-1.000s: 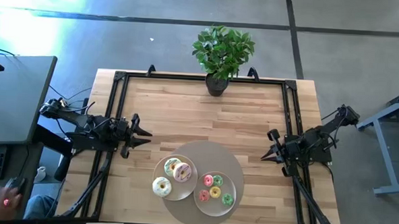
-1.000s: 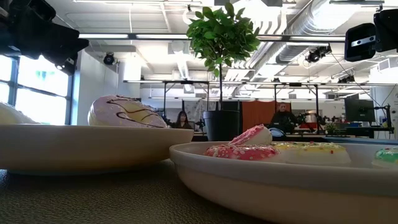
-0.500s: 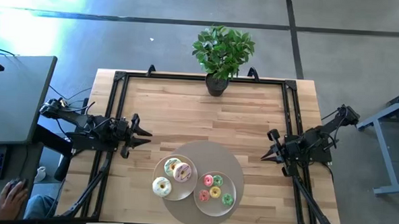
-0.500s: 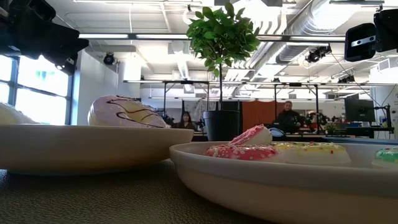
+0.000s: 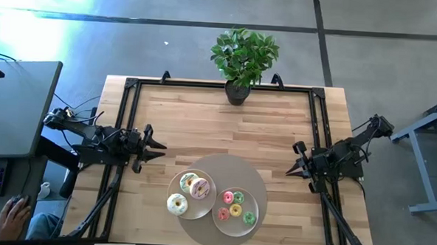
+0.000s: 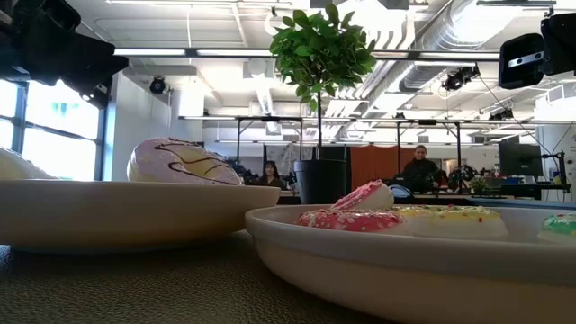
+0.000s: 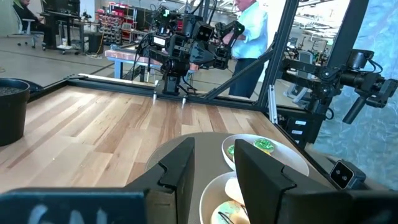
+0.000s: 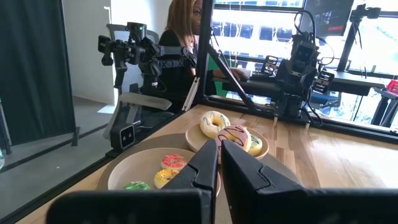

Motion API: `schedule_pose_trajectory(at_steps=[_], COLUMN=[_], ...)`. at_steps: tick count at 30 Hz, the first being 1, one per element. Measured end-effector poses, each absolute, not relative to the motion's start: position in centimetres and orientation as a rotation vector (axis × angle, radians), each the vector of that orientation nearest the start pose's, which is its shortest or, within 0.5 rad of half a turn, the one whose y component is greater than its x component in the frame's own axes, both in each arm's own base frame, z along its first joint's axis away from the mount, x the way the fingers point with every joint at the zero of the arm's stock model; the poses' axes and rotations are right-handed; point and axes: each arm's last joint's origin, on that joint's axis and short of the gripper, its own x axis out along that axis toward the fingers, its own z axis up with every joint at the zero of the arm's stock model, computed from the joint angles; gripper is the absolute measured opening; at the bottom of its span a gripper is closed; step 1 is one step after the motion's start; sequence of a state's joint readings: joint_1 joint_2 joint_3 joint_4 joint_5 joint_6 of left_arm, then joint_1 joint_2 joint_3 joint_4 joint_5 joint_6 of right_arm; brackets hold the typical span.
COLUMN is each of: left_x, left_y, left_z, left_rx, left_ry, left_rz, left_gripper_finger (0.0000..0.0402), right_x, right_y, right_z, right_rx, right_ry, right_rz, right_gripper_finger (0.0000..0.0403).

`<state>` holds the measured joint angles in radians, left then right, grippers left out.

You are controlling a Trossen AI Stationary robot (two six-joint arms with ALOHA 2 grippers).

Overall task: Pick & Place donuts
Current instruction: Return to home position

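Observation:
Three larger donuts (white [image 5: 176,203], pink [image 5: 199,187], green-white [image 5: 188,181]) lie on the left beige plate [image 5: 170,187]. Several mini donuts [image 5: 235,210] in pink, yellow and green lie on the right plate [image 5: 232,228]. The low view shows a striped pinkish donut [image 6: 184,164] and the mini donuts [image 6: 351,219] close up. My left gripper [image 5: 161,144] [image 7: 214,149] hovers open at the table's left side, pointing right, apart from the plates. My right gripper [image 5: 290,168] [image 8: 220,146] hovers shut at the right side, pointing left toward the plates.
Both plates sit on a round brown mat [image 5: 231,167] near the table's near edge. A potted plant [image 5: 237,92] stands at the middle of the far edge. A black frame [image 5: 130,104] runs along the table's sides. A person's hand [image 5: 11,213] shows off the table, lower left.

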<state>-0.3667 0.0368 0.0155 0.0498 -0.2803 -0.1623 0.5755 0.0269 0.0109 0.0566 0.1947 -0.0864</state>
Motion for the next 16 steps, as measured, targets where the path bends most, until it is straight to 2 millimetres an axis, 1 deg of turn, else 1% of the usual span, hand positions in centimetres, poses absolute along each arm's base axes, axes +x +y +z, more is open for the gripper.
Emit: schedule_pose_trajectory(at_steps=[16], left_x=[9.43], left_y=[-2.76], left_z=[17.07], left_rx=[-0.171], left_ry=[-0.020], left_rz=[-0.088], left_gripper_finger=[0.0113], right_x=[8.53], right_y=[4.87], right_z=[17.06], right_rx=[-0.070], right_ry=[-0.054], right_rz=[0.379], right_gripper_finger=[0.0018])
